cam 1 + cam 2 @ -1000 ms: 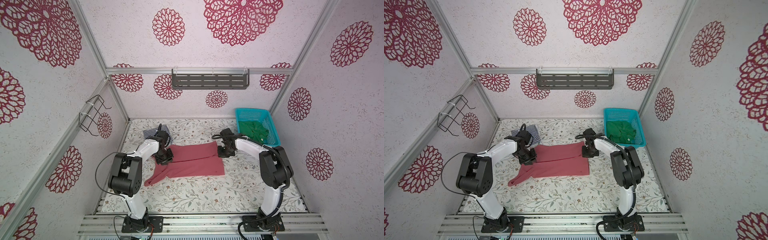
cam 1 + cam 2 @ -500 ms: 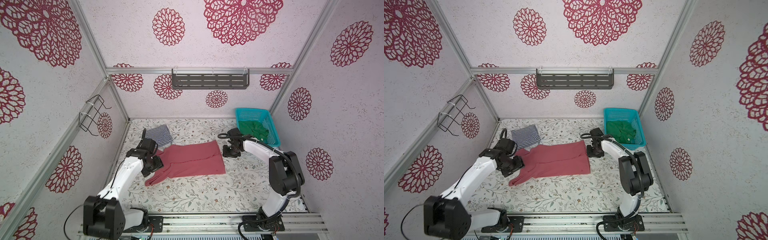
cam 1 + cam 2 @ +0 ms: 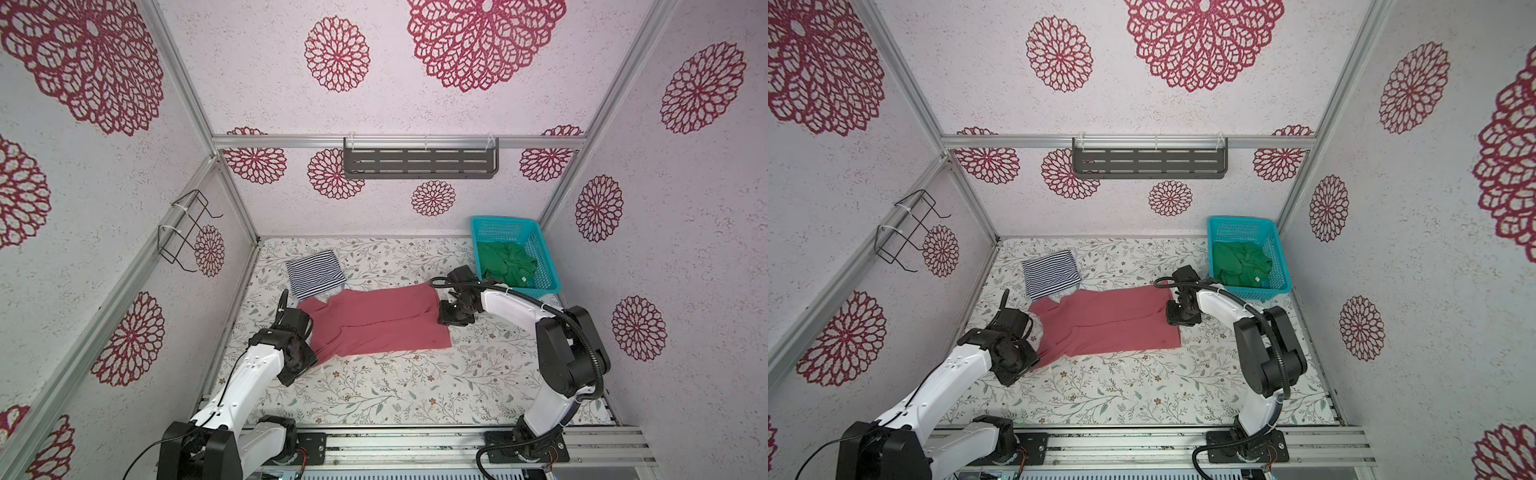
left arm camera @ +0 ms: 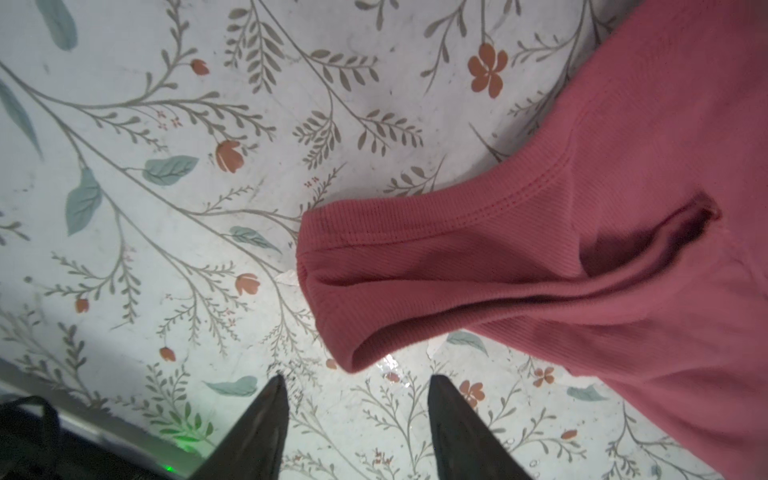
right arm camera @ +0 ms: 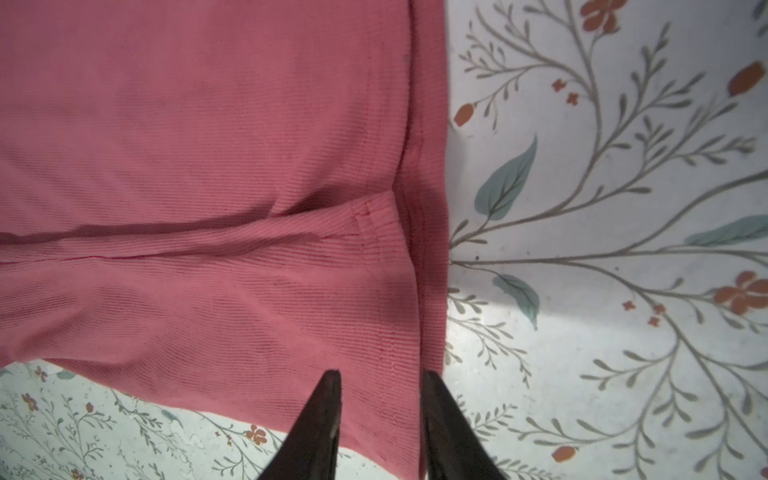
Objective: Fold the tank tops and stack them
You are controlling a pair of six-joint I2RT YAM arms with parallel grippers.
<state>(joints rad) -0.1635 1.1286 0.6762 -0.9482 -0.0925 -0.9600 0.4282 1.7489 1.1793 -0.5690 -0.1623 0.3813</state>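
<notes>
Green tank top [image 3: 500, 266] in teal basket [image 3: 542, 258], white tag [image 3: 524, 279], unreadable

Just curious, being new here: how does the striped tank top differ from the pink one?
The striped tank top is navy-and-white; the pink tank top is plain. The striped one is folded into a small rectangle; the pink one lies long, partly folded. Both rest on the floral table.

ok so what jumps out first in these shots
A plain dusty red-pink cloth tank top lies spread across the middle of the floral table. A folded navy-and-white striped top sits behind it on the left; a crumpled bright green top lies in the teal plastic mesh basket, back right.
</notes>
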